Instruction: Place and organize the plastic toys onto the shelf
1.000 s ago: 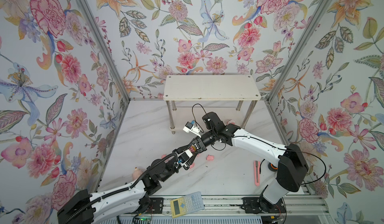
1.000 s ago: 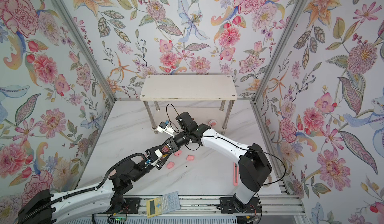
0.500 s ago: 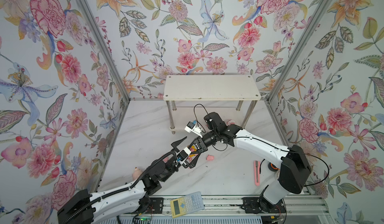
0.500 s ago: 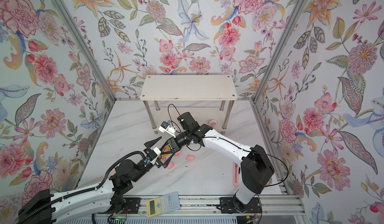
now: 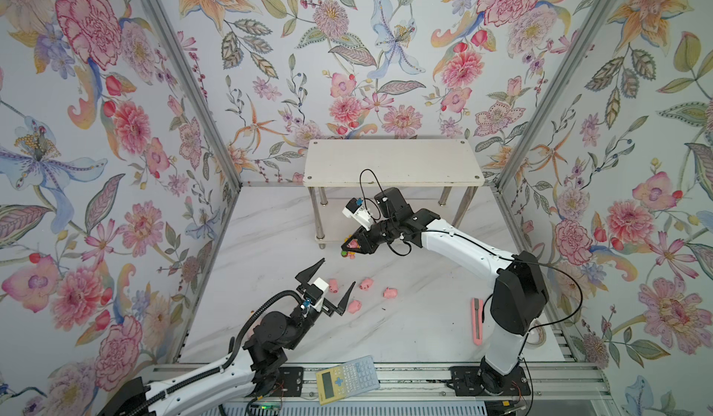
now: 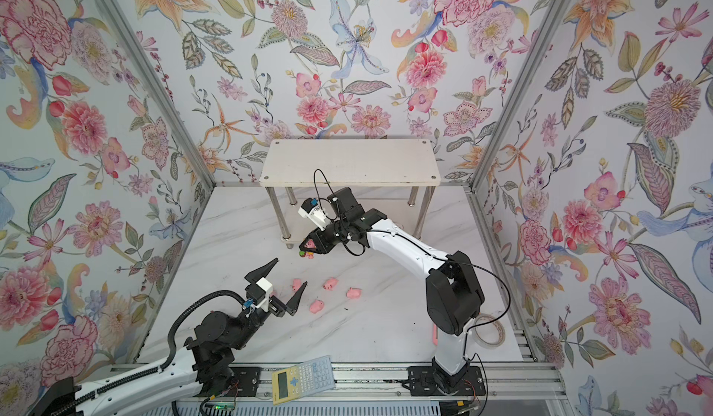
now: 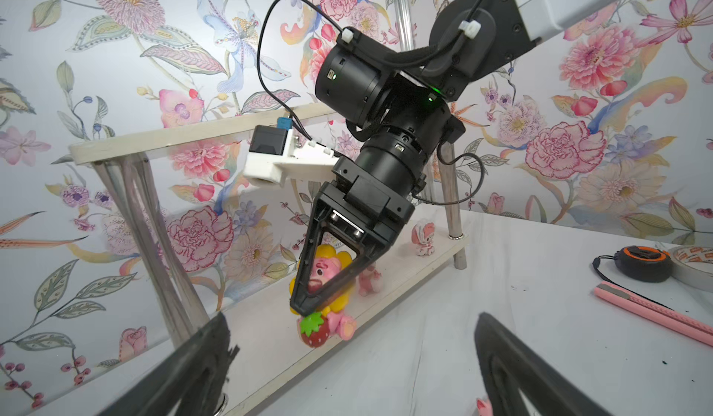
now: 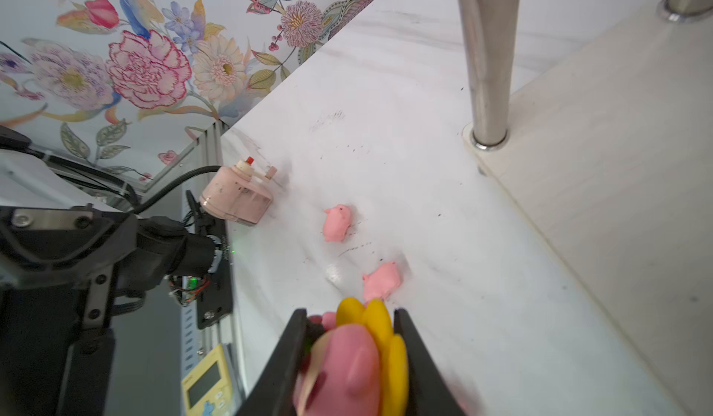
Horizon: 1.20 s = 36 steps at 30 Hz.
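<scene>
The yellow-maned toy runs off the picture's edge between the fingers of the right hand, one pink pig is cut off at an edge too, and the low board of the shelf partly hides under the right arm.

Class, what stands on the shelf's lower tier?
The left wrist view shows two toys on the lower tier: a pink-and-white toy and a blurred pink toy, partly covered by the right gripper. In both top views the right arm hides part of that tier.

Yellow calculator, pink utility knife, tape roll, tape measure
</scene>
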Each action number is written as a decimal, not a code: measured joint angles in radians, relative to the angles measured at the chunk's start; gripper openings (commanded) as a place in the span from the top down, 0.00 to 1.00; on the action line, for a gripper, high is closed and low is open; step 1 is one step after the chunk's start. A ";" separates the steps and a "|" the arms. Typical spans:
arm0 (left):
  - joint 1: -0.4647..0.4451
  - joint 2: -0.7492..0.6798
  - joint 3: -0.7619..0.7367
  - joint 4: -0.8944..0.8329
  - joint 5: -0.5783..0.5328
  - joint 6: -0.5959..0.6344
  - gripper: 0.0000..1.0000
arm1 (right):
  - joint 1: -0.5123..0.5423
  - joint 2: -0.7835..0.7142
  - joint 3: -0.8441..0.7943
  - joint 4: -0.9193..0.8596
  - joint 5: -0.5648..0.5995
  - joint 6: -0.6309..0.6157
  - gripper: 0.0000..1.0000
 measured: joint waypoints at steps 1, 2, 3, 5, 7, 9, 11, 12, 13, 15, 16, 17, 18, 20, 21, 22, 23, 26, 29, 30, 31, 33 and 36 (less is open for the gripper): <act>0.000 -0.026 -0.009 -0.008 -0.015 -0.004 0.01 | 0.005 0.019 0.021 0.000 0.026 -0.035 1.00; 0.000 -0.050 -0.015 -0.021 -0.024 -0.008 0.01 | 0.011 0.035 0.037 0.000 0.047 -0.072 1.00; 0.000 -0.075 -0.021 -0.032 -0.037 -0.011 0.01 | 0.020 0.053 0.053 0.000 0.072 -0.117 1.00; 0.000 -0.119 -0.029 -0.060 -0.059 -0.018 0.01 | 0.041 0.084 0.072 0.002 0.120 -0.204 1.00; 0.000 -0.161 -0.032 -0.090 -0.079 -0.026 0.01 | 0.061 0.112 0.080 0.002 0.159 -0.296 1.00; 0.000 -0.195 -0.034 -0.118 -0.097 -0.031 0.01 | 0.077 0.147 0.096 0.002 0.183 -0.374 1.00; 0.000 -0.224 -0.034 -0.145 -0.107 -0.034 0.01 | 0.082 0.178 0.108 0.000 0.196 -0.433 1.00; 0.000 -0.237 -0.034 -0.158 -0.114 -0.034 0.01 | 0.081 0.195 0.116 -0.001 0.205 -0.464 1.00; 0.000 -0.248 -0.034 -0.171 -0.122 -0.037 0.01 | 0.077 0.211 0.125 0.000 0.208 -0.487 1.00; 0.000 -0.262 -0.034 -0.192 -0.129 -0.042 0.01 | 0.065 0.237 0.139 0.000 0.212 -0.528 1.00; 0.000 -0.267 -0.034 -0.202 -0.133 -0.044 0.01 | 0.057 0.247 0.145 -0.001 0.212 -0.544 1.00; 0.000 -0.270 -0.034 -0.210 -0.137 -0.045 0.01 | 0.049 0.256 0.153 -0.001 0.212 -0.558 1.00; 0.000 -0.272 -0.034 -0.217 -0.142 -0.048 0.01 | 0.040 0.264 0.163 0.000 0.211 -0.570 1.00; 0.000 -0.272 -0.034 -0.226 -0.151 -0.053 0.01 | 0.021 0.279 0.178 0.002 0.208 -0.588 1.00; 0.000 -0.272 -0.034 -0.228 -0.152 -0.054 0.01 | 0.010 0.286 0.185 0.003 0.206 -0.593 1.00; 0.000 -0.271 -0.034 -0.227 -0.154 -0.056 0.01 | 0.000 0.292 0.192 0.005 0.204 -0.598 1.00; 0.000 -0.269 -0.034 -0.227 -0.157 -0.057 0.01 | -0.009 0.296 0.195 0.006 0.203 -0.602 1.00; 0.000 -0.244 -0.034 -0.225 -0.159 -0.060 0.00 | -0.035 0.305 0.204 0.010 0.185 -0.606 1.00; 0.000 -0.201 -0.034 -0.217 -0.162 -0.059 0.01 | -0.055 0.315 0.222 0.014 0.172 -0.606 1.00; 0.000 -0.185 -0.034 -0.212 -0.163 -0.060 0.01 | -0.059 0.323 0.234 0.017 0.167 -0.606 1.00; 0.000 -0.170 -0.034 -0.206 -0.166 -0.059 0.00 | -0.062 0.332 0.244 0.023 0.163 -0.606 1.00; 0.001 -0.145 -0.034 -0.196 -0.167 -0.060 0.01 | -0.064 0.351 0.263 0.033 0.161 -0.606 1.00; 0.003 -0.123 -0.034 -0.188 -0.170 -0.060 0.01 | -0.067 0.381 0.283 0.039 0.154 -0.606 1.00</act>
